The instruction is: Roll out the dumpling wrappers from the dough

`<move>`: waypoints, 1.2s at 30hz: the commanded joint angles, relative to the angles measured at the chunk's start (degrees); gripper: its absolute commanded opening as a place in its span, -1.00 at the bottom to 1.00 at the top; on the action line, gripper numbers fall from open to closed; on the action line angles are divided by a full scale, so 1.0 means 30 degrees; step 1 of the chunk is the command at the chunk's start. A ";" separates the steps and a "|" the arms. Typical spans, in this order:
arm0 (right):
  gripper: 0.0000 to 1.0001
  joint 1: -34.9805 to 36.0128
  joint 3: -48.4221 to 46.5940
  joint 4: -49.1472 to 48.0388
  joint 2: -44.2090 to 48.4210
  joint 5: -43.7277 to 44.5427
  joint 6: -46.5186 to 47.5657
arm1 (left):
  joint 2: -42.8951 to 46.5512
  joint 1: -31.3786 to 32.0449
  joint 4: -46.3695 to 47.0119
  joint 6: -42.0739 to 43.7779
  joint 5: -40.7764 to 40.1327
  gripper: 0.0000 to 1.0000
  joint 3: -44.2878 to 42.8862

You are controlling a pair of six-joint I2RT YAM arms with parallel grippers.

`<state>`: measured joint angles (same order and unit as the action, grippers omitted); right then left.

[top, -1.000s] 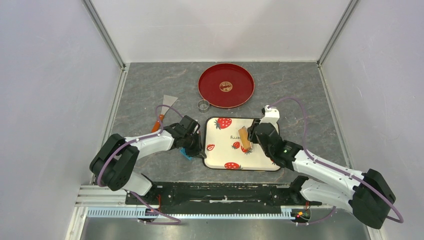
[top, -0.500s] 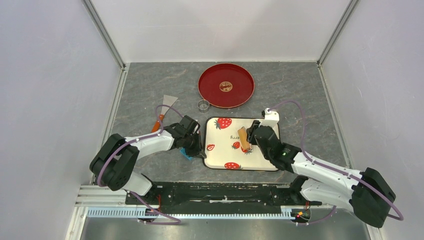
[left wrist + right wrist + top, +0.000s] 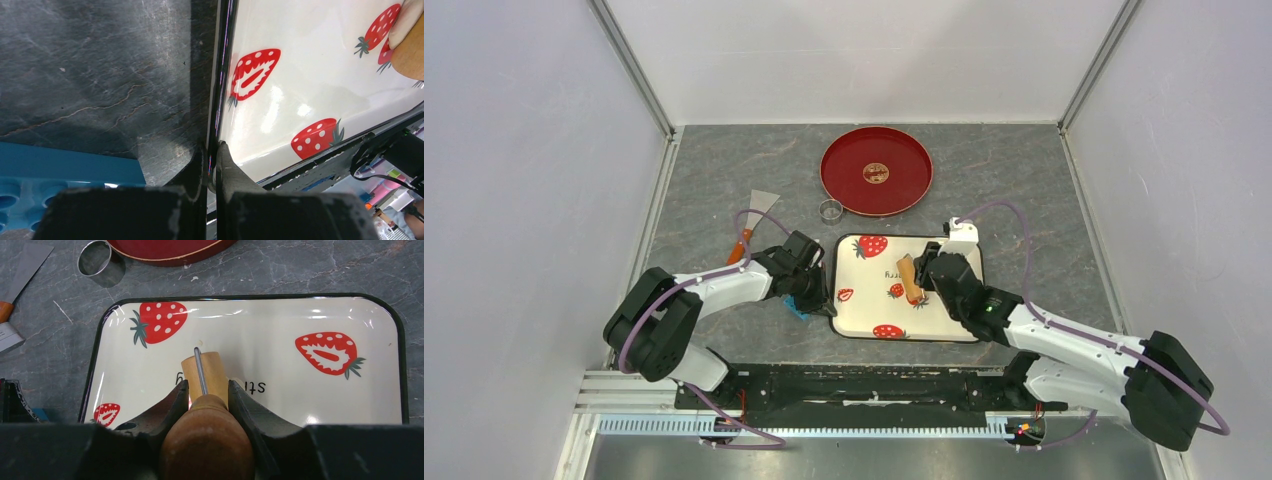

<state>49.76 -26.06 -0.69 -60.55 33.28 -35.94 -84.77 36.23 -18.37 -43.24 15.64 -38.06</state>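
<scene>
My right gripper is shut on a wooden rolling pin that lies on the strawberry-print tray; in the top view the pin sits mid-tray. A pale sliver of dough shows beside the pin in the left wrist view; the rest is hidden under it. My left gripper is shut on the tray's left rim, seen from above at the tray's left edge. A small round gold emblem is printed in the middle of the red round tray.
A metal ring stands between the red tray and the strawberry tray, also in the right wrist view. A scraper with an orange handle lies to the left. A blue toy block lies beside my left gripper.
My right gripper has moved a little to the left across the tray with the rolling pin. The left gripper has kept its hold on the rim.
</scene>
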 commanded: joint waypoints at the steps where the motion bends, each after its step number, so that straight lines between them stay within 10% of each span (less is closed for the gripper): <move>1: -1.00 0.0728 0.2791 0.8589 -0.2655 -0.4605 0.0322 | -0.1204 0.0053 -0.2197 0.0439 -0.3342 -0.96 0.0992; 19: -1.00 0.0759 0.2171 0.8943 -0.3106 -0.4051 0.0365 | -0.1171 0.0060 -0.2197 0.0440 -0.3362 -0.96 0.1020; 36: -1.00 0.0367 -0.7423 1.2175 -0.3673 -0.3801 0.2144 | -0.1104 0.0073 -0.2350 0.0425 -0.3480 -0.96 0.0922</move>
<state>51.53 -45.28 24.67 -70.72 22.94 -32.64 -84.75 36.25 -18.37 -43.24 15.64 -38.06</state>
